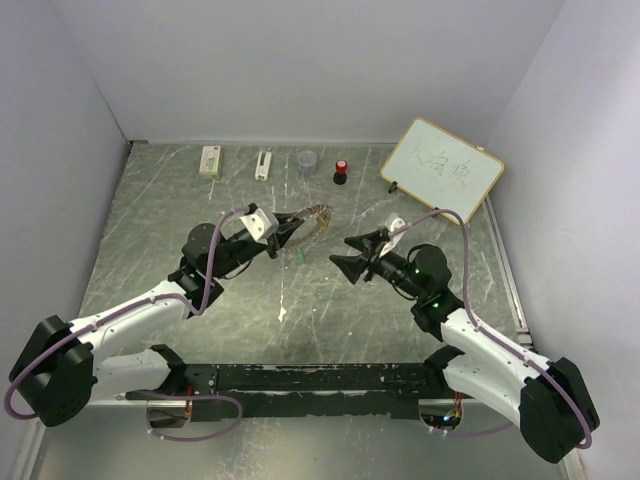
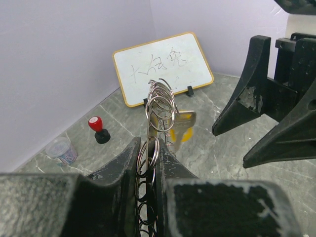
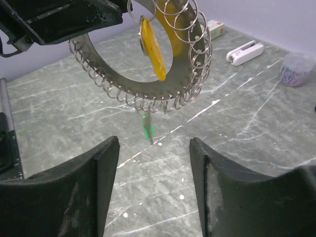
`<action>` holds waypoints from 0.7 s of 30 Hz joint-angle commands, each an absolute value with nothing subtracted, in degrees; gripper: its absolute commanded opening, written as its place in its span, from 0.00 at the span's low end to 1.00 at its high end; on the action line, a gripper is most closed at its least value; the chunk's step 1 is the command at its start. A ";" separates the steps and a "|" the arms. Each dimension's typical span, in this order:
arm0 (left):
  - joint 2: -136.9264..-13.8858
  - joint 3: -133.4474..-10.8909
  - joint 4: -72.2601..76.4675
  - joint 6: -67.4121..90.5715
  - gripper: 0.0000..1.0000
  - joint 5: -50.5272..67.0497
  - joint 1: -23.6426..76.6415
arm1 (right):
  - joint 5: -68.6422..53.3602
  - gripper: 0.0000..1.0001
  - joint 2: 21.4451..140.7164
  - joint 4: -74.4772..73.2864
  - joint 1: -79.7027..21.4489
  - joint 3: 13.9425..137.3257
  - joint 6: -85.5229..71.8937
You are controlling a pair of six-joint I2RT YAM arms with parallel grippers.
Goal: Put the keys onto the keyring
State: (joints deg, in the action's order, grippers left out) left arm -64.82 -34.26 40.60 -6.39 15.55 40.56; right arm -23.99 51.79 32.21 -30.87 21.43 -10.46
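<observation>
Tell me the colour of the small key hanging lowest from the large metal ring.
Bright green key; clearest in the right wrist view.

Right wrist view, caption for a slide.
Open right pincer before the keyring, yellow key and green key dangling from it.

Yellow key [image 3: 153,54] and green key [image 3: 147,127] hang from upright keyring [image 3: 118,81].
</observation>
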 commanded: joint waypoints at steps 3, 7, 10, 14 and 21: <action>-63.41 -37.20 42.03 -4.64 0.07 14.98 40.40 | -22.50 0.34 54.02 47.39 -32.16 19.98 -8.26; -63.29 -37.09 42.16 -4.13 0.07 15.04 40.52 | -28.87 0.54 55.90 46.36 -32.37 22.46 -6.73; -62.92 -36.96 42.25 -3.98 0.07 14.69 40.45 | -32.03 0.58 56.61 49.21 -32.43 22.78 -6.89; -62.46 -37.37 41.50 -3.76 0.07 14.42 40.51 | -24.48 1.00 56.47 51.74 -32.56 21.96 -13.29; -61.97 -37.88 41.18 -1.93 0.07 13.83 40.60 | -20.65 0.98 55.32 65.96 -33.11 15.36 -14.83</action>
